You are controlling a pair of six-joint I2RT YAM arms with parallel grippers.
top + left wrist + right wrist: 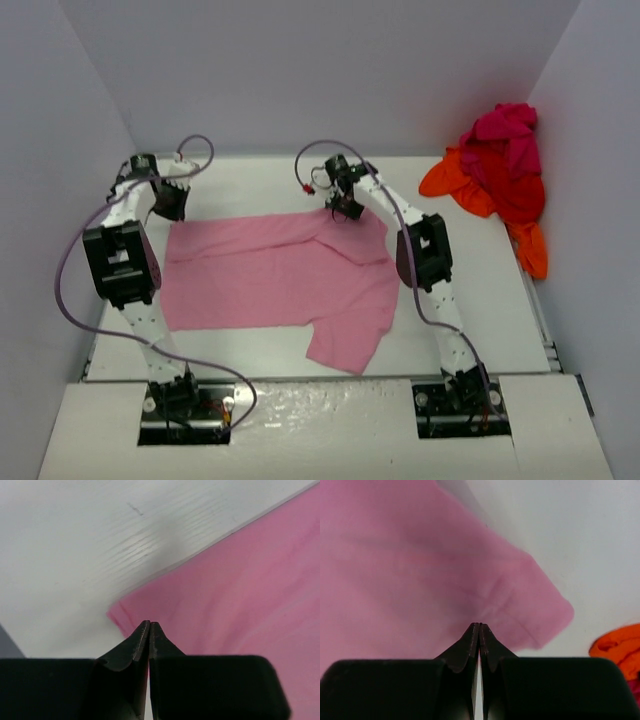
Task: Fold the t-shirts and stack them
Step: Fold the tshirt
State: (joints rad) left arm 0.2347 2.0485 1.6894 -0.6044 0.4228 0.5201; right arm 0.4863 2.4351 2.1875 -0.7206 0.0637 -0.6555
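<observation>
The light pink t-shirt (270, 275) is laid flat at the middle of the surface (480, 300), its long axis running left to right, one sleeve pointed toward the near edge. The left pincer (168, 208) is lowered at its far left corner, the right pincer (345, 208) at its far edge. Both are seen with tips pressed together; whether cloth is pinched cannot be told. The orange, red and magenta t-shirts (500, 170) are heaped far right, well apart.

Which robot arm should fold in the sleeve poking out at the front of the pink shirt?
Probably the right: the sleeve lies on its side of the pink shirt, while the left gripper is at the far left corner.
</observation>
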